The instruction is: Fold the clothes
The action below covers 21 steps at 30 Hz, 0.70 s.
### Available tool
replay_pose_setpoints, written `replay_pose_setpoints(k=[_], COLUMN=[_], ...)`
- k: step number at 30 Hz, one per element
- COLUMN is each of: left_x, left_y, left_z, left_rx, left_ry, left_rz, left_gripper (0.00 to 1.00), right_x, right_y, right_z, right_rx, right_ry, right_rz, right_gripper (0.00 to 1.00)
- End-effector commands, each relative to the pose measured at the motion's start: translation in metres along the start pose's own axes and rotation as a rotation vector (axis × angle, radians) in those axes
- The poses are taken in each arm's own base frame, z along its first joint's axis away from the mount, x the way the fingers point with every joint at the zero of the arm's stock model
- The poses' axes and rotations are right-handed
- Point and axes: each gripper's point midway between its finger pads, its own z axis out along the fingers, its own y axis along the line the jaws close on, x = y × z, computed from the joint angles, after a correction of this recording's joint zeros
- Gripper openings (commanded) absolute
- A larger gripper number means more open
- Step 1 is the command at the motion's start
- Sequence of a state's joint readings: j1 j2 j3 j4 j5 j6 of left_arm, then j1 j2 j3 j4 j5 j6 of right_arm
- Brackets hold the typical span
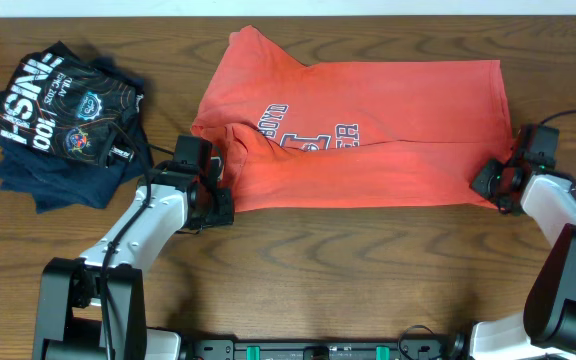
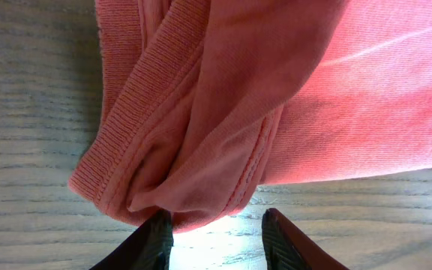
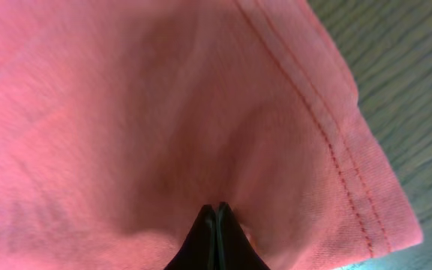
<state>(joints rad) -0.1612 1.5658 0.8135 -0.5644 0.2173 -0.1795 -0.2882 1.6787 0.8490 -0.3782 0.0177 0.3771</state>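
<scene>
The clothes (image 1: 368, 130), a red-orange T-shirt with a white-and-dark print, lie spread across the far middle of the table, folded over along the print line. My left gripper (image 1: 216, 192) sits at the shirt's near left corner by the ribbed collar (image 2: 137, 112). Its jaws stand open (image 2: 212, 225), with bare table lit between them and a bunched fold of fabric (image 2: 201, 202) just touching the left fingertip. My right gripper (image 1: 490, 180) is at the near right corner. In the right wrist view it is shut (image 3: 217, 207) on the shirt's cloth, near the stitched hem (image 3: 336, 142).
A heap of dark navy shirts (image 1: 63, 120) with white lettering lies at the far left. Bare wooden table (image 1: 368, 270) runs along the near side between the two arms.
</scene>
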Motion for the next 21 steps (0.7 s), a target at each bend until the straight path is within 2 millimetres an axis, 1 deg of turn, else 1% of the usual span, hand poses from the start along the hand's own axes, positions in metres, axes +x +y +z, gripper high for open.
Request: replay_pose_setpoints(k=[1,5,8,18,21], left_x=[0.003,0.003,0.002,0.001,0.001], left_y=[0.002,0.002,0.002,0.002,0.002], left_z=[0.003,0.003,0.003,0.003,0.003], left_rx=[-0.012,-0.012,-0.011,-0.010,-0.010], left_ry=[0.012,0.012,0.008,0.001,0.001], left_rz=[0.009,0.009,0.010,0.011,0.012], left_gripper=[0.41,0.41,0.41,0.40,0.29], right_x=[0.012,0.019,0.022,0.027,0.027], right_y=[-0.004,-0.010,-0.018,-0.020,-0.020], right_z=[0.007,0.010,0.013,0.015,0.015], right_rx=[0.017,0.036,0.071,0.075,0.075], right_ry=[0.017,0.025,0.020,0.022,0.021], right_rz=[-0.022,-0.023,-0.024,-0.022,-0.022], right_gripper=[0.01,0.01,0.01,0.01,0.01])
